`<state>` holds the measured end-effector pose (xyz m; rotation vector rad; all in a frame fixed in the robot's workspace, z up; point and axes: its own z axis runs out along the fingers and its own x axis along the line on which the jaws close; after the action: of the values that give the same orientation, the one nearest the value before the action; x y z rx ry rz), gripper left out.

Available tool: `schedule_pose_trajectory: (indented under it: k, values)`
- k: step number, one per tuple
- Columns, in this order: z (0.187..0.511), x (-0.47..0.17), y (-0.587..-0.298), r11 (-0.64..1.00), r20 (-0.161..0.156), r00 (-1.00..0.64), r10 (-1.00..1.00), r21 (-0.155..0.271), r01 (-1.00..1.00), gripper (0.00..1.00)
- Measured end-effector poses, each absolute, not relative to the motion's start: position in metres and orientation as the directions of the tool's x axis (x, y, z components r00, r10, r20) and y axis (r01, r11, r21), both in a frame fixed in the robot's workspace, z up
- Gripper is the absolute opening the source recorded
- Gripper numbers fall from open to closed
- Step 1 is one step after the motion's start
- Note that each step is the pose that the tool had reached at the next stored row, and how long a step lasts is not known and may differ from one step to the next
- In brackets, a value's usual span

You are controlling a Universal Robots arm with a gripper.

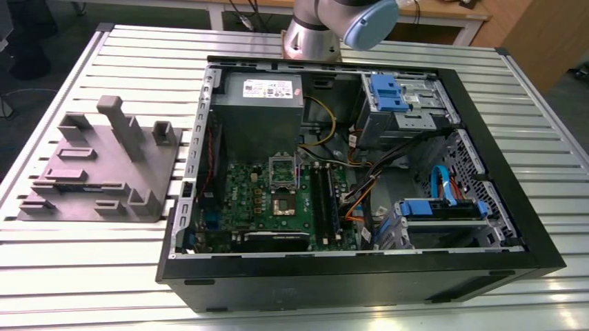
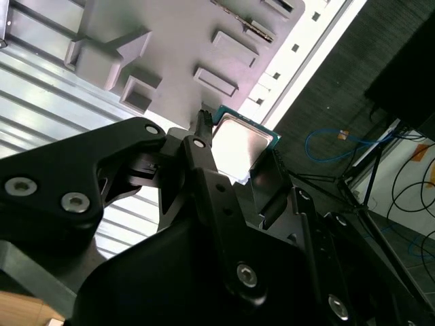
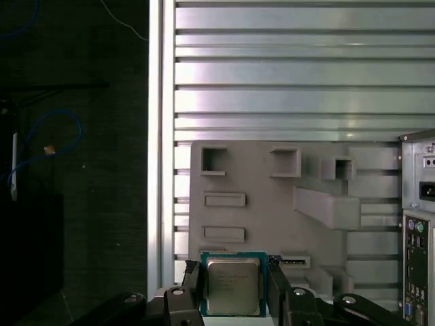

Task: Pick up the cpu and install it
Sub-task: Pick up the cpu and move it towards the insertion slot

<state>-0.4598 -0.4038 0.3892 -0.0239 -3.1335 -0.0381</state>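
Gripper [image 3: 234, 277] clamped on the cpu [image 3: 233, 285], fingers [image 3: 192, 280] on two opposite edges. Grey fixture [image 1: 101, 172] sits on the slatted table [image 1: 387, 41], at the exterior view's left of the open case [image 1: 515, 207].

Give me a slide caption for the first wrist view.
Gripper shut on the cpu, grey parts fixture and slatted table beyond.

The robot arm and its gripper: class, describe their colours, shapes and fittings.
In the exterior view the arm is a silvery metal tube with a rounded pale blue joint cap. In both wrist views the gripper is matt black, built of angular linked plates with silver screws and narrow fingers.
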Motion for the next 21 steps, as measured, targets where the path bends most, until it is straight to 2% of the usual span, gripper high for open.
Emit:
schedule_pose_trajectory:
  k: [21]
  values:
    - [0.3892, -0.4553, -0.4038, 1.000, 0.008, -1.000, 0.015, 0.024, 0.015, 0.47]
